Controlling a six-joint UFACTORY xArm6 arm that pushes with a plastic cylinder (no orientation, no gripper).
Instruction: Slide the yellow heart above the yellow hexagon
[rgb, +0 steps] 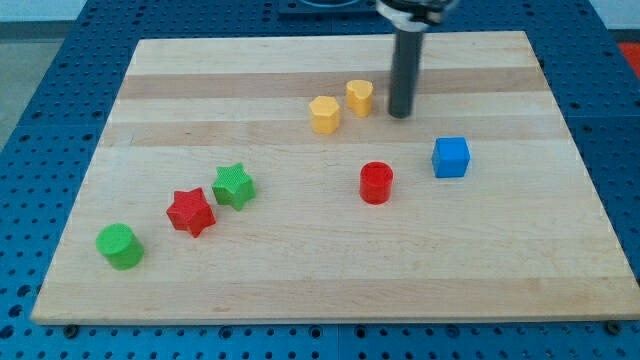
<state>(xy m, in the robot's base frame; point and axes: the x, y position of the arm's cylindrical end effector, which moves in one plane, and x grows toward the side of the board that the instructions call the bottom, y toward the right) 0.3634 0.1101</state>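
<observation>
The wooden worktop (300, 270) fills most of the view, lying on a blue pegboard surface (40, 90). My rod comes down from the view's top, and its lower end, my tip (401, 113), rests on the worktop just to the view's right of the yellow heart (360, 97), near it but with a small gap showing. My end effector is only this plain rod, with nothing that opens or closes, and it holds nothing. The yellow heart sits up and to the right of the yellow hexagon (325, 114), almost touching it. Below my tip lie the blue cube (451, 157) and the red cylinder (376, 183). Toward the view's lower left are the green star (234, 186), red star (191, 212) and green cylinder (120, 246).
</observation>
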